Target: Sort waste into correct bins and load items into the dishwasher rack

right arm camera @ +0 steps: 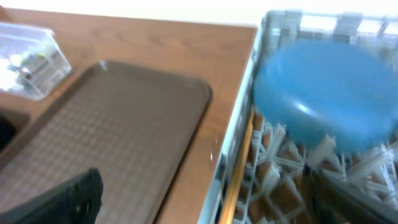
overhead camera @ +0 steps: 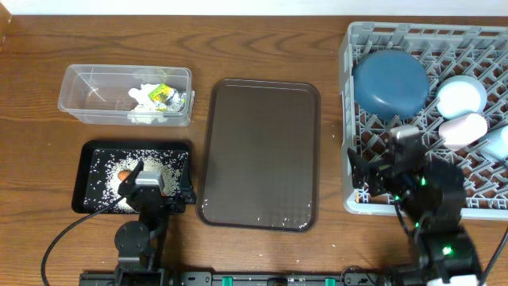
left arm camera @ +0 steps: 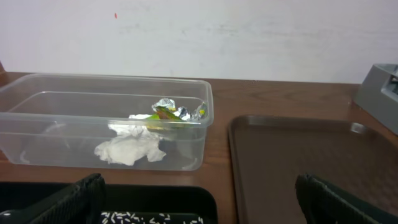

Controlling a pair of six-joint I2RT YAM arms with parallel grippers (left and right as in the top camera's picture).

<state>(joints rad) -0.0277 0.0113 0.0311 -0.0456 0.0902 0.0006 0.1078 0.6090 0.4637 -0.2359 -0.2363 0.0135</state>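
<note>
The grey rack [overhead camera: 413, 36] at the right holds the dark-blue dish [overhead camera: 390, 82], light-blue bowl [overhead camera: 461, 96], pink cup [overhead camera: 463, 128] and light-blue cup [overhead camera: 496, 143]. The chopsticks [right arm camera: 239, 168] lie in the rack along its left wall. The clear tub [overhead camera: 87, 83] holds tissue [overhead camera: 145, 107] and the wrapper [overhead camera: 165, 97]. The black tray [overhead camera: 89, 155] holds rice [overhead camera: 107, 171] and the carrot [overhead camera: 125, 175]. My left gripper [overhead camera: 151, 171] is open and empty over the black tray. My right gripper [overhead camera: 397, 171] is open and empty, over the rack's front left wall.
The dark brown serving tray [overhead camera: 258, 151] lies in the middle between the black tray and the rack, with a few specks near its front edge. The wooden table's back edge meets a white wall behind the tub [left arm camera: 50, 118].
</note>
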